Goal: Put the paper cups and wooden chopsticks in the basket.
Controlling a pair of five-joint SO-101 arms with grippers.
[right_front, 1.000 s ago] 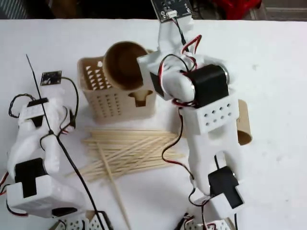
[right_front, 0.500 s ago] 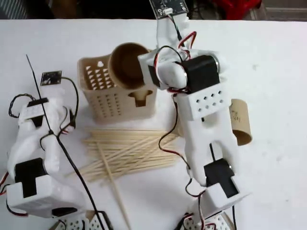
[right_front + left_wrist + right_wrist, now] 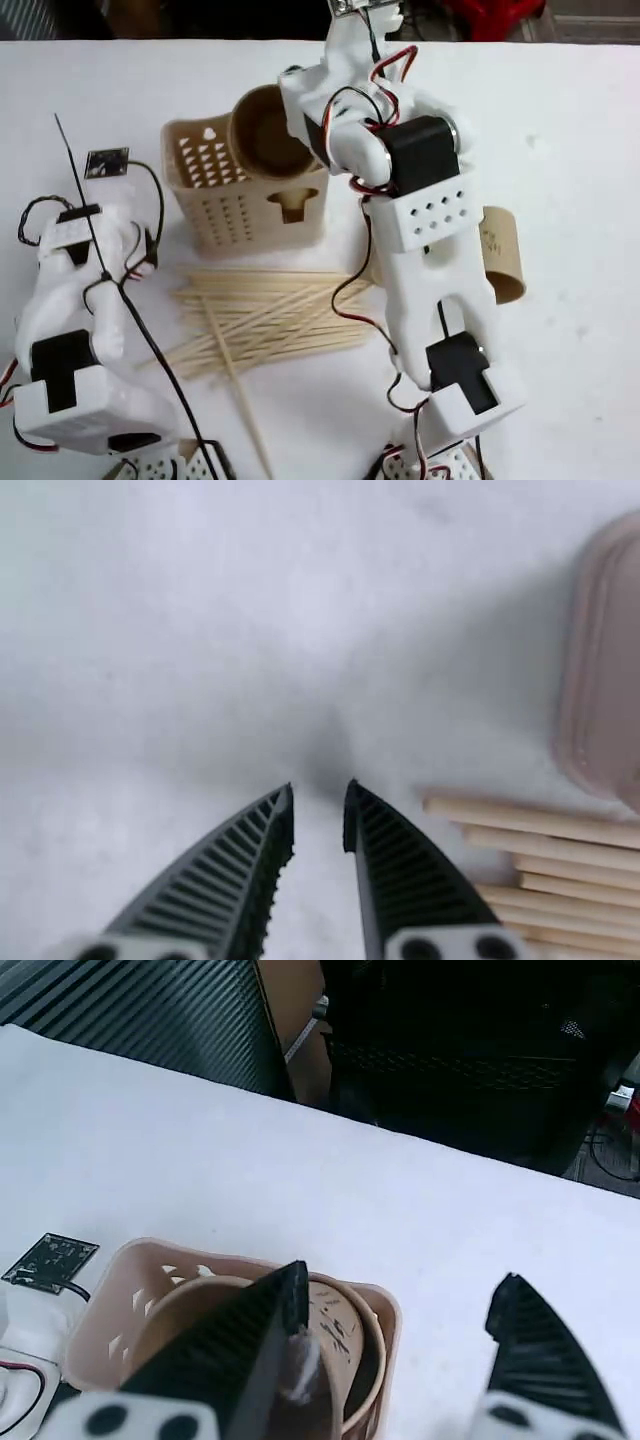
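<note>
since two paper cups [image 3: 262, 125] already sit in the basket [image 3: 235, 215], one tilted into the other, the coming move probably turns on the third cup [image 3: 500, 262]. it lies on its side on the desk [image 3: 560, 120], just beside the right arm's forearm on its outer side. from the right gripper [image 3: 400, 1280], which hangs above the basket, that cup lies back toward the arm's base and off to the right. its long axis runs roughly from the near edge to the far edge of the desk, so the fingers [image 3: 250, 1340] would likely need to close across it. these fingers are spread wide and hold nothing, with one over the tilted cup's rim. the right arm is clearly the nearer one.

the wooden chopsticks [image 3: 270, 305] lie in a loose pile in front of the basket, mostly crosswise between the two arms. the left gripper [image 3: 320, 790] points down at bare desk near their ends, its fingers [image 3: 240, 880] all but closed on nothing.

compared with a second ago, the right arm has pushed farther over the basket, the cup has shifted deeper toward the basket's far corner, and more of the lying cup is uncovered.
</note>
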